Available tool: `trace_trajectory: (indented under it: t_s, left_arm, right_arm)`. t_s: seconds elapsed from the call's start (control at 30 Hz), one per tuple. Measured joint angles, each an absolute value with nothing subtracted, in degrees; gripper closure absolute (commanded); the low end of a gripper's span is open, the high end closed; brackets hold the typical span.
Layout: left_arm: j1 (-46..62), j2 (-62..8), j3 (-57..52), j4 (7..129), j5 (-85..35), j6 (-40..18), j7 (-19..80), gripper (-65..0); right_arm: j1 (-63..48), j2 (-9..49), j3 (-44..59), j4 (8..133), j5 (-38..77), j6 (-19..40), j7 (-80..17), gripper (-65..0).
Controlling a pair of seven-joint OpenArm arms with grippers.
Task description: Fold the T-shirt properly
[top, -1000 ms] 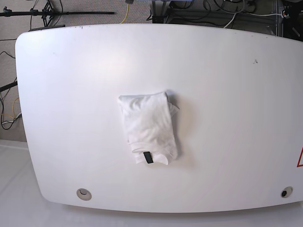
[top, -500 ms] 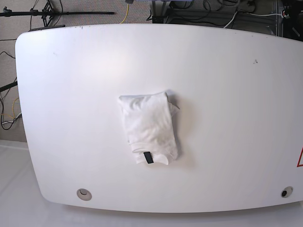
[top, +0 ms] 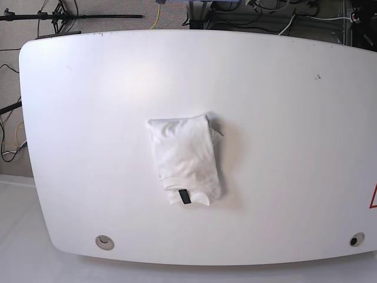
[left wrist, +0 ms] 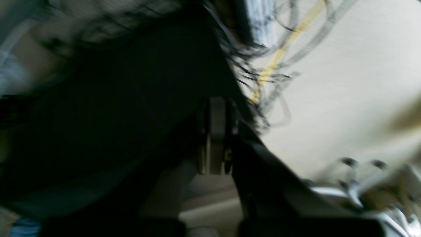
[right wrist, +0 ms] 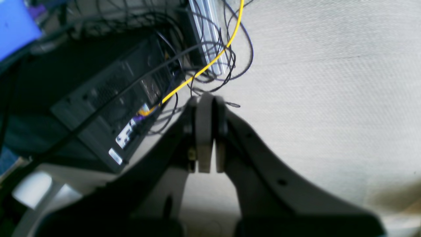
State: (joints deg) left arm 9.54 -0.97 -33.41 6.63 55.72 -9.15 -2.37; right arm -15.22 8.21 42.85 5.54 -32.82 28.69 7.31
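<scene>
The T-shirt lies folded mid-table, long axis running near to far, neck label toward you; neither arm shows over it, so you can't call one nearer; left gripper and right gripper both pinched closed, empty, aimed at floor cables.

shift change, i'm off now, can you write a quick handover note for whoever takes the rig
Left gripper: shut, empty, off the table over the floor; that view is blurred.
Right gripper: shut, empty, over the floor near cables.
T-shirt: folded into a compact bundle mid-table, plain white side up, black neck label showing at the near end.
Done: the fold appears complete, both arms clear.
Left: probably nothing; the far right edge looks a little uneven, tidy if wanted.
</scene>
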Motion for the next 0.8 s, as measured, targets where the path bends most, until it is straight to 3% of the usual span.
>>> trace_trajectory:
  t_s: [0.8]
  left_arm:
    - [7.1,-0.8,-32.9,6.5,55.9,-8.6,-1.2,0.0]
  right_arm:
    - [-12.8,3.8,40.8,3.7,-32.8,22.9,7.8,0.0]
